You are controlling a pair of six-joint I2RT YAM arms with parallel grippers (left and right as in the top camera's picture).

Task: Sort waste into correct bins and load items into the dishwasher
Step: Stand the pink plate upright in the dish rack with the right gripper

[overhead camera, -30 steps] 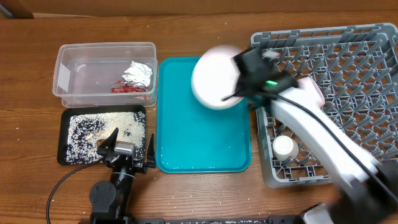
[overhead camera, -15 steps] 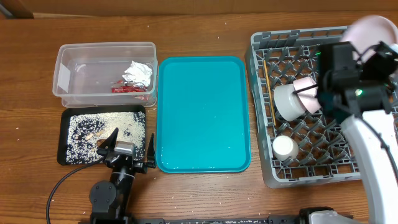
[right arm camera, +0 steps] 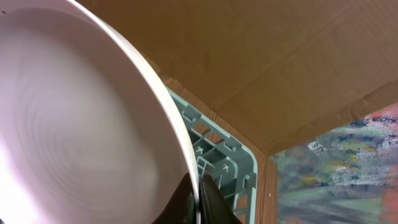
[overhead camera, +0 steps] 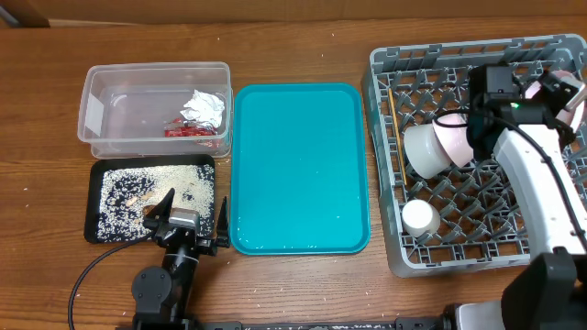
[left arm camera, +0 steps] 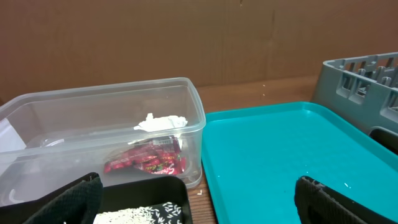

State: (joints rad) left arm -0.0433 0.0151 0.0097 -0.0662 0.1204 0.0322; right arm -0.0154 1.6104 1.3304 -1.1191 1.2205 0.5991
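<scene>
While the left gripper (overhead camera: pixel 195 199) hovers at the near edge of the wooden table (overhead camera: pixel 293 46) with its two dark fingers spread wide and nothing between them, its tips hang over the near right corner of the shallow black rectangular tray (overhead camera: pixel 92 229), which holds a spread of loose white-and-brown grainy food scraps (overhead camera: pixel 138 188). Just right of that tray lies the large teal serving tray (overhead camera: pixel 298 165), bare on top. Behind the black tray stands the clear rectangular plastic tub (overhead camera: pixel 92 119), and inside it, toward its right end, sit the crumpled white tissue (overhead camera: pixel 204 108) and, just nearer, the small red-and-white wrapper (overhead camera: pixel 188 131). On the right side of the table is the large square grey plastic dish rack (overhead camera: pixel 385 64). In its near left part the small white cup (overhead camera: pixel 420 217) stands among the pegs; further back the pale round bowl (overhead camera: pixel 422 151) lies on its side, touching the pink bowl to its right. The thin wooden chopsticks (overhead camera: pixel 395 133) lie along the rack's left wall. Farthest back, over the rack's far right part, the right gripper (right arm camera: pixel 198 200) is closed tightly on the rim of the round white plate (right arm camera: pixel 74 124), which is held on edge; whether the plate touches the pegs cannot be told.
</scene>
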